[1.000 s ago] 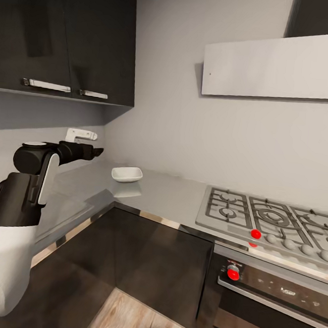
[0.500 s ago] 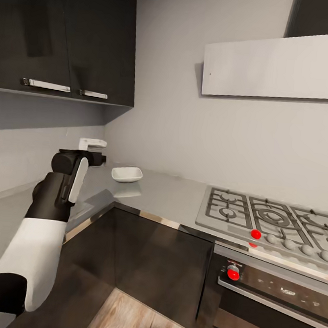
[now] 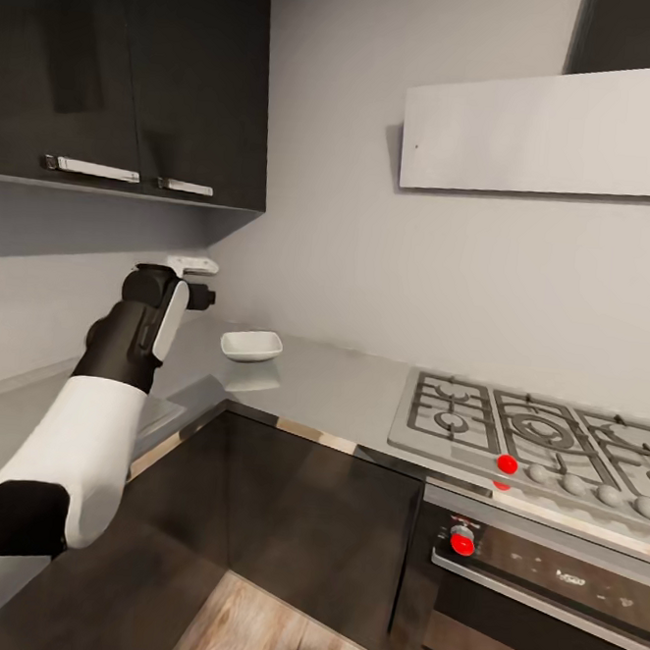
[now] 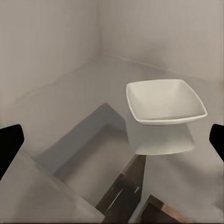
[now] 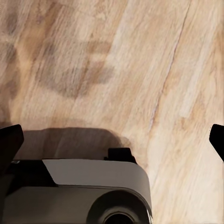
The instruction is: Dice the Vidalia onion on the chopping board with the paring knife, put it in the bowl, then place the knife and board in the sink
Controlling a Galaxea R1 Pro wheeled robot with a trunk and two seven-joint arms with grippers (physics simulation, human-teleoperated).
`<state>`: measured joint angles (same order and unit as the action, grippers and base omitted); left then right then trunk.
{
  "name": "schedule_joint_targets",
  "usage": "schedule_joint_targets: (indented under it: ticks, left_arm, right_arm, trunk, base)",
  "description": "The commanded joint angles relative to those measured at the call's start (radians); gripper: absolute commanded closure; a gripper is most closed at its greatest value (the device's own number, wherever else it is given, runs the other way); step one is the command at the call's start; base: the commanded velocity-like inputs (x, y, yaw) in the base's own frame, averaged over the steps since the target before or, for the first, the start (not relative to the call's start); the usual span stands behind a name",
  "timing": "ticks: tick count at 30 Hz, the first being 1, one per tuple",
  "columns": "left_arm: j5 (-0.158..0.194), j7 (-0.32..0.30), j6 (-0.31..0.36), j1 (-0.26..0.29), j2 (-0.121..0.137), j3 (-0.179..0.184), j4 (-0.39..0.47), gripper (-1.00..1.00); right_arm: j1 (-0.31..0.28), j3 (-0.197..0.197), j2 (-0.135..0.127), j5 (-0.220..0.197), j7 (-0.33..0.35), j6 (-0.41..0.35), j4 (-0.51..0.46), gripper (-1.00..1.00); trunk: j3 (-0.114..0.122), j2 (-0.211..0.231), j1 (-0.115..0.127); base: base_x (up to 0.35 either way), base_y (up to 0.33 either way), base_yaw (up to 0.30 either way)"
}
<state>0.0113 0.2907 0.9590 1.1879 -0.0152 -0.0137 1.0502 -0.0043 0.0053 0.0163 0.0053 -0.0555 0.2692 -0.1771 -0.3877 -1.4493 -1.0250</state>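
- Head view: left arm raised and swung toward the bowl since a second ago; left tool near the surface's back corner.
- Left wrist view: fingers spread wide, empty; bowl ahead.
- Right wrist view: right tool wide open, empty, above wooden floor.
- Onion presumably still unfetched.

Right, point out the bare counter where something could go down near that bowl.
The widest free patch of the countertop lies between the bowl and the gas hob. A narrower strip runs behind the bowl to the wall. Left of the bowl it is crowded: the left arm and its open tool hang over that corner.
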Motion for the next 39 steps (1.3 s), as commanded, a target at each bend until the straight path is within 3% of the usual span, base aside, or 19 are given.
schedule_joint_targets:
  ticks: [1, 14, 27, 31, 39]
  left_arm:
    - [0.001, 0.002, -0.003, 0.001, 0.000, -0.001, -0.011, -1.00]
    - [0.003, -0.002, -0.016, 0.002, -0.001, -0.003, -0.084, -1.00]
    - [0.005, -0.010, -0.020, 0.002, -0.006, -0.001, -0.098, -1.00]
    - [0.004, -0.011, -0.067, 0.002, -0.006, 0.003, -0.097, -1.00]
    - [0.004, -0.012, -0.102, 0.002, -0.029, 0.020, -0.212, -1.00]
  right_arm:
    - [0.000, 0.001, 0.002, 0.000, -0.004, 0.002, 0.002, -1.00]
    - [0.000, 0.000, -0.001, -0.001, -0.003, 0.002, 0.005, -1.00]
    - [-0.001, -0.001, 0.001, -0.002, -0.003, 0.002, 0.005, -1.00]
    - [0.000, -0.001, 0.004, -0.002, -0.003, 0.002, 0.005, -1.00]
    - [0.000, -0.001, 0.004, -0.002, -0.003, 0.002, 0.005, -1.00]
  trunk:
    - [-0.001, -0.001, 0.000]
    - [-0.001, -0.001, 0.000]
    - [-0.001, -0.001, 0.000]
    - [-0.001, -0.001, 0.000]
    - [-0.001, -0.001, 0.000]
  base:
    - [0.000, 0.000, 0.000]
    - [0.000, 0.000, 0.000]
    - [0.000, 0.000, 0.000]
    - [0.000, 0.000, 0.000]
    - [0.000, 0.000, 0.000]
